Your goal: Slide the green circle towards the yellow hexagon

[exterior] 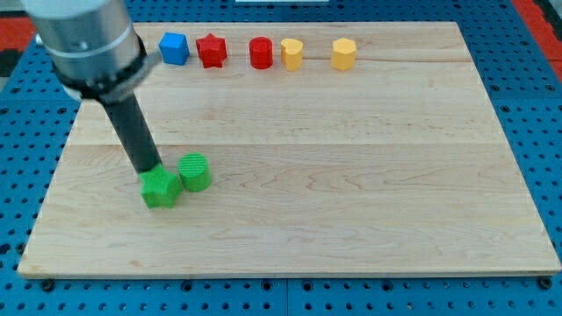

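The green circle (196,171) lies on the wooden board (351,175) at the view's lower left. A green star (161,188) sits just to its left, touching or nearly touching it. My tip (151,170) is at the star's upper edge, left of the green circle. The yellow hexagon (344,53) is far off along the view's top edge, right of centre.
Along the top edge, from left to right, stand a blue block (174,47), a red star (212,51), a red cylinder (261,53) and a yellow heart-like block (291,53). The board lies on a blue pegboard (527,105).
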Robot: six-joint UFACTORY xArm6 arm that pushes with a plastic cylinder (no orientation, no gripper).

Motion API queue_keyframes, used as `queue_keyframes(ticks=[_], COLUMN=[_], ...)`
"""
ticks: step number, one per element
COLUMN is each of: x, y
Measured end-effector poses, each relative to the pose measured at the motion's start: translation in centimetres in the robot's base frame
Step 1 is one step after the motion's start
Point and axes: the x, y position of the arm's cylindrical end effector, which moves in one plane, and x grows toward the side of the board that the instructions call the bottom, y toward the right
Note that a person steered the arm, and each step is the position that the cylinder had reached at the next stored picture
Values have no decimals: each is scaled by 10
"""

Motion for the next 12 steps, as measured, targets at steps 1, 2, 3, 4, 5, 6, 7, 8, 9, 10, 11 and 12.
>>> queue_keyframes(ticks=[1, 2, 3, 4, 5, 6, 7, 8, 9, 10, 11, 12], x=[18, 18, 19, 3, -30, -63, -82, -96, -100, -115, -116, -116], y=[49, 31, 71, 103, 99, 76, 58, 33, 58, 109, 101, 115])
